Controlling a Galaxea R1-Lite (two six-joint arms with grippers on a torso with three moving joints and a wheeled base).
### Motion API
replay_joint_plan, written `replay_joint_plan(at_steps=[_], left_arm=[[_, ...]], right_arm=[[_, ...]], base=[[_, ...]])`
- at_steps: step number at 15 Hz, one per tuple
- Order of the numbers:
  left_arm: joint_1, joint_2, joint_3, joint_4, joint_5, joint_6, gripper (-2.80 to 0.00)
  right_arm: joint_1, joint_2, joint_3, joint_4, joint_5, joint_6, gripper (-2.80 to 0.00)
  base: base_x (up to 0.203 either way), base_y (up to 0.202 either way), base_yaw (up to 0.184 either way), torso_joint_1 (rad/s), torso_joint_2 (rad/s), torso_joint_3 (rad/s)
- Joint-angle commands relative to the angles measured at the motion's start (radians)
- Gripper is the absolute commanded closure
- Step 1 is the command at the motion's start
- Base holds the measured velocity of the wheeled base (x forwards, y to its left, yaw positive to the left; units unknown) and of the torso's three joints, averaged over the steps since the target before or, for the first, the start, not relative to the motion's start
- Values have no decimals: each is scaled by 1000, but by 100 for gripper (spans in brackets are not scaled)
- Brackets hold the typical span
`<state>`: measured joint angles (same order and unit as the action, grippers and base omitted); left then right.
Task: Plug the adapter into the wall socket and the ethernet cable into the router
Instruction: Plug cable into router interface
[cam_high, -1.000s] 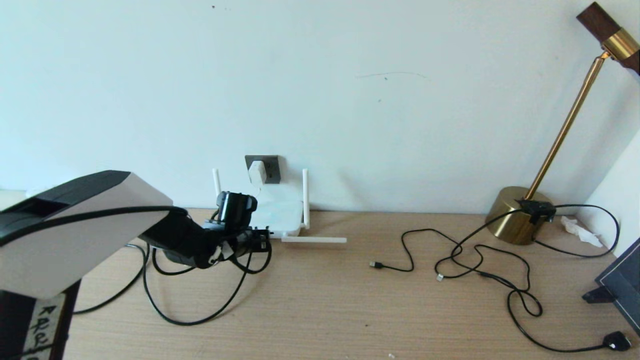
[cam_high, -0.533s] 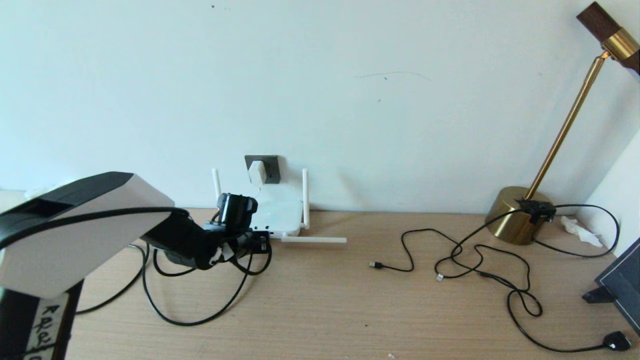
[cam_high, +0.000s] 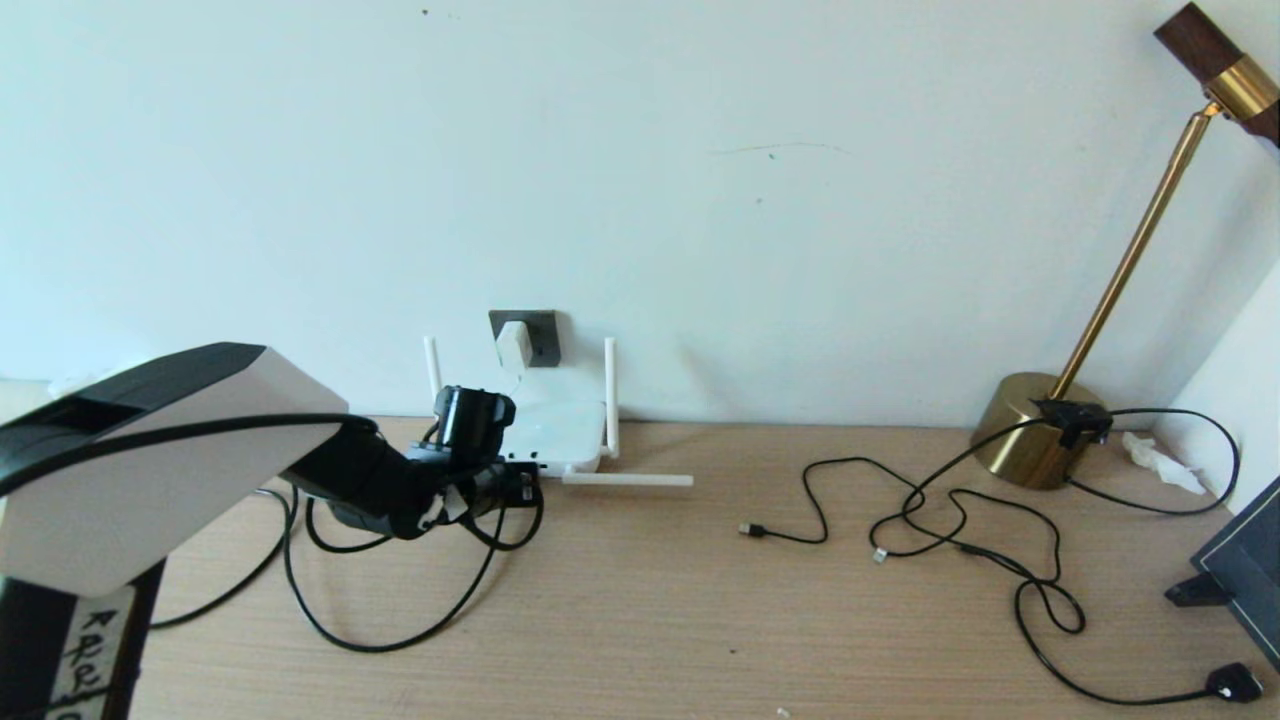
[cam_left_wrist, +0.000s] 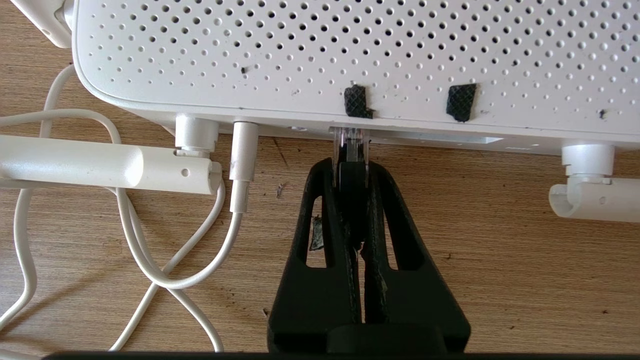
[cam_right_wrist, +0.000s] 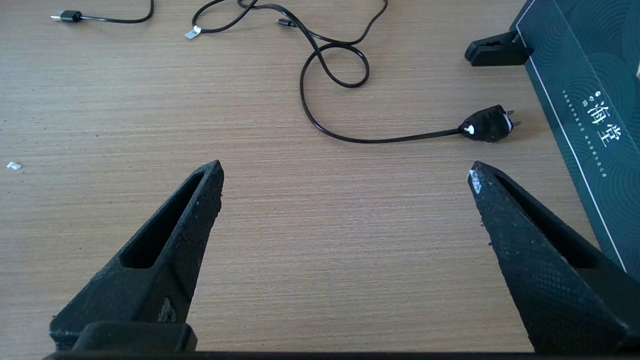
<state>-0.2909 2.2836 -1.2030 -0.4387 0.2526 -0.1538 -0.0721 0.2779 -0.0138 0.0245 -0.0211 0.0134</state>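
Black left gripper (cam_left_wrist: 351, 172), clamped on the ethernet cable (cam_left_wrist: 350, 150), holds its plug lengthwise into the router (cam_left_wrist: 320, 55) port straight ahead.

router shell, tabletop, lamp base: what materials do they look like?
Router: matte white moulded plastic, going by the grid of small vent holes and rounded edge. Tabletop: light wood-grain surface, possibly laminate rather than solid wood; fine straight streaks, low sheen. Lamp base: looks like brushed brass-toned metal, with soft highlights on its dome.
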Motion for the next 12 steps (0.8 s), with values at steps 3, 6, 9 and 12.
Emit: replay_joint_plan(at_steps=[3,6,9,12], left_arm=[[1,-1,2,-2,2,0,0],[4,-4,9,-2,2,-1,0],[4,-3,16,-5,2,0,0],[4,-11,26,-5,2,6,0]], right_arm=[[0,1,0,0,0,0,-280],[0,1,0,0,0,0,-280],[0,1,0,0,0,0,-280],[0,1,0,-1,0,0,-280]], base=[[0,0,0,0,0,0],[0,0,0,0,0,0],[0,0,0,0,0,0],[0,0,0,0,0,0]])
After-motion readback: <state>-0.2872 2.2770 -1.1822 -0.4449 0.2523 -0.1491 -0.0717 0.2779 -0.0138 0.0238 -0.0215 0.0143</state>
